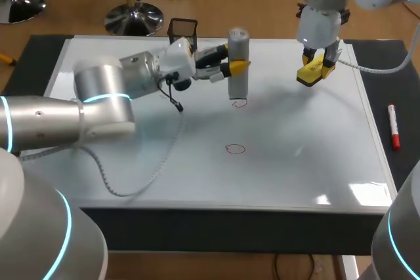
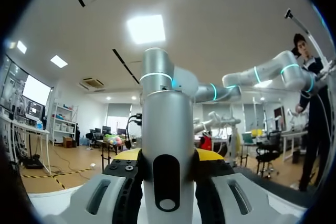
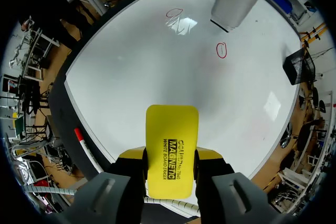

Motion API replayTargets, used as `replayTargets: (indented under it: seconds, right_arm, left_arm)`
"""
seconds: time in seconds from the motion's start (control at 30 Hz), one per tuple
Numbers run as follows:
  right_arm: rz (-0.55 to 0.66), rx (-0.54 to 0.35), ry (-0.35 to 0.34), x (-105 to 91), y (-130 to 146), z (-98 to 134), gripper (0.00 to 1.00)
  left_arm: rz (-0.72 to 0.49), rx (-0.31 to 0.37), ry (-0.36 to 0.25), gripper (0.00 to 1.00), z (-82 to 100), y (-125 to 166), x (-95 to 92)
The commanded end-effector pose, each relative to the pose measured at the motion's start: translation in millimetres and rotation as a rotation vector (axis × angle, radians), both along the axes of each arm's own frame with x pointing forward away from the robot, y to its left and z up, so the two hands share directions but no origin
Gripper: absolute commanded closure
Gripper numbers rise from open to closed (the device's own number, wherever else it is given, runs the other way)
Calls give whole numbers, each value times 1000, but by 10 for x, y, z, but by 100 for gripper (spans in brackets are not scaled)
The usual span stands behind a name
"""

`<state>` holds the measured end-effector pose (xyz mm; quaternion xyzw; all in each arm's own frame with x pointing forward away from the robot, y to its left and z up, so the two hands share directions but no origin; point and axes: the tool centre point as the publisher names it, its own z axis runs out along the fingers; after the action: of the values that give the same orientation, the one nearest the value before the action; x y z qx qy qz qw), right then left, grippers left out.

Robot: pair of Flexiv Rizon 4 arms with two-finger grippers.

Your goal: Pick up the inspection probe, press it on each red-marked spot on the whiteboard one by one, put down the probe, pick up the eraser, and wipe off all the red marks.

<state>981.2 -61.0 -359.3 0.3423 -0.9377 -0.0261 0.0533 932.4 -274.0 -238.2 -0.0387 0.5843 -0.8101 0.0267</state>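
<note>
Pressing could go wrong first at the left pincer [image 2: 168,163], whose two fingers clamp the grey inspection probe [image 2: 168,129] from both sides. A hard push might drive the upright cylinder back through that grip. Just under its tip lies one red ring [image 1: 239,103] on the whiteboard [image 1: 131,168]. Whether they touch I cannot tell, and an off-centre descent would miss it. The other red ring [image 1: 235,149] lies well short of this pincer. Farther off, the right pincer [image 3: 170,156] hovers above the board, closed on the yellow whiteboard eraser [image 3: 172,129]. Brought in early, it risks wiping rings untested, or a clash of arms. The left wrist view shows the probe but neither ring. The right wrist view shows both rings, with the probe's end near one.
</note>
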Motion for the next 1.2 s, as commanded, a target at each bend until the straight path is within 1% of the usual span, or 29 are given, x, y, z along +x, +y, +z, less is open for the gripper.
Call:
replayTargets:
  seconds: [0.03,0.23,0.33,0.7,1.2]
  right_arm:
    - [2,-2,-1,-5,-11,13,100]
    - [2,-2,-1,-5,-11,13,100]
    - [2,-2,-1,-5,-11,13,100]
    - [2,-2,-1,-5,-11,13,100]
    - [2,-2,-1,-5,-11,13,100]
  left_arm:
    - [-13,-34,-3,100,-139,-93,73]
    - [-15,-39,-1,100,-217,-147,119]
    - [-14,-29,-3,100,-258,-178,149]
    - [-5,33,-20,100,-340,-225,221]
    - [11,41,1,100,-489,-205,249]
